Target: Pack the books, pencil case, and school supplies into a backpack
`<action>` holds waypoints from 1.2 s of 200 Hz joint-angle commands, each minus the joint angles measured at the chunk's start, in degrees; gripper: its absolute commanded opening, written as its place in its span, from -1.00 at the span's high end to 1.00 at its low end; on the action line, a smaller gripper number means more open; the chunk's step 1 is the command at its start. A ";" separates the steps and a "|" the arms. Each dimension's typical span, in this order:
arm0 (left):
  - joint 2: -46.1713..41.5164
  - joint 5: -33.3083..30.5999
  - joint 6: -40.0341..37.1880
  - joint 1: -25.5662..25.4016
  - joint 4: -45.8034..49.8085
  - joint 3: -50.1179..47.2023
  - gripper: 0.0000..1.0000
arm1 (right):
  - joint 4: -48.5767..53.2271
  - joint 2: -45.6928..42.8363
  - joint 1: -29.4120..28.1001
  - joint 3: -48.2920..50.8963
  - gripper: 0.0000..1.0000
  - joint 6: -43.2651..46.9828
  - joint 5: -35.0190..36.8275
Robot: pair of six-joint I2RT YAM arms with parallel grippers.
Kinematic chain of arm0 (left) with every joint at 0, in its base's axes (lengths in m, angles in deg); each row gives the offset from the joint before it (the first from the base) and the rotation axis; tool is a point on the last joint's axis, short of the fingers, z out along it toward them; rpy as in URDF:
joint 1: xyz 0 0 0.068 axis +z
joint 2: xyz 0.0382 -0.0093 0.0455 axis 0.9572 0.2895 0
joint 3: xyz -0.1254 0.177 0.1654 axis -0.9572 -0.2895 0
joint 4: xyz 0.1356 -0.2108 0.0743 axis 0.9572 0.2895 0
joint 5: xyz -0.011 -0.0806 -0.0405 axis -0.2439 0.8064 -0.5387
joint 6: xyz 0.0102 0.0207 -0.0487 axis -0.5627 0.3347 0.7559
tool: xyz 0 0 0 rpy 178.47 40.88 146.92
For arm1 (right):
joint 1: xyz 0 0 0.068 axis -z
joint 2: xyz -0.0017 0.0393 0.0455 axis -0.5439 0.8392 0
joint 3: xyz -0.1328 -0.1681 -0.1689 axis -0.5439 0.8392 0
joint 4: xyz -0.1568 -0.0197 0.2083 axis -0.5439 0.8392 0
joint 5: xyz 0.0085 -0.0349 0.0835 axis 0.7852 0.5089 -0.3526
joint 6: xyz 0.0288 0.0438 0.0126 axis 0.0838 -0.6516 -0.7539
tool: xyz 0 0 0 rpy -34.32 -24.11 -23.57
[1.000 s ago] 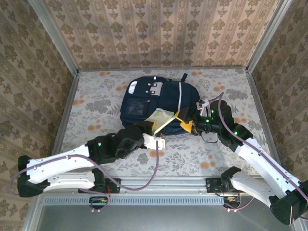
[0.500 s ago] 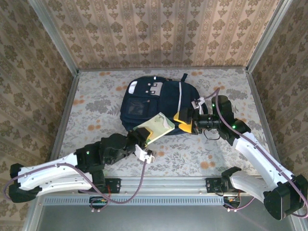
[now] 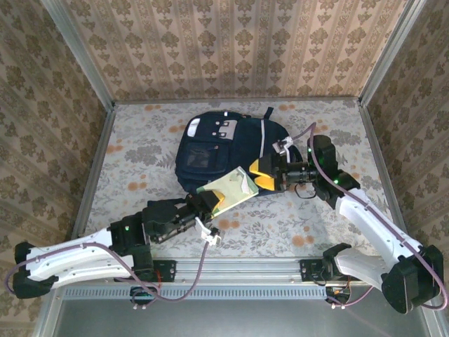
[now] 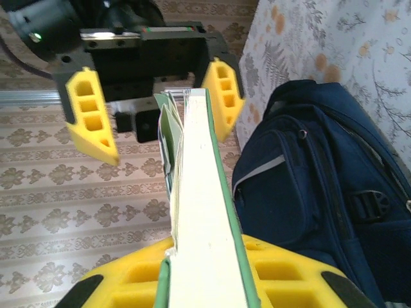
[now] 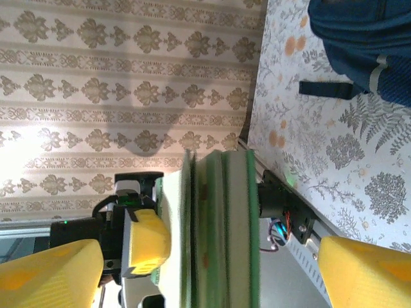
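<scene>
Well, my left pincer (image 3: 208, 199) pinches the green-and-white book (image 3: 230, 188) by its near edge at the backpack's (image 3: 210, 151) six o'clock, my right pincer (image 3: 263, 175) spread around its far end; it looks thick yet floppy, best gripped near the spine.

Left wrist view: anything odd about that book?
Yes. The green-edged book, pinched at one end by the left gripper, is splaying: thin leaves peel away from its far end, inside the open right gripper.

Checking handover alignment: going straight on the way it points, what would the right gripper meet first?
Likely the green-and-white book, its free end lined up with the open right gripper; the left gripper holds the other end.
</scene>
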 commanded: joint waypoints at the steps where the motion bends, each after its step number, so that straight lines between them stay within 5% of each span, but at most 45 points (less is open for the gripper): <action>1: -1.74 1.72 -1.41 -0.52 -5.22 -0.35 1.00 | -2.59 1.59 -1.86 0.83 -0.77 0.08 -1.84; 71: -2.47 2.56 -1.17 -0.50 -3.71 -0.83 1.00 | -12.64 2.12 -7.83 0.59 -0.64 -5.02 -2.27; 181: -3.02 6.70 1.45 -0.49 0.29 -0.79 1.00 | -13.29 1.50 -8.27 1.76 0.56 -6.32 -0.22; 210: -2.87 6.96 2.20 -0.41 1.57 -1.23 0.28 | -13.38 0.99 -6.44 2.99 0.69 -7.56 1.01; 240: -0.05 4.11 6.37 0.00 7.45 0.98 -0.07 | -8.75 -1.66 -1.65 4.62 0.73 -5.77 4.11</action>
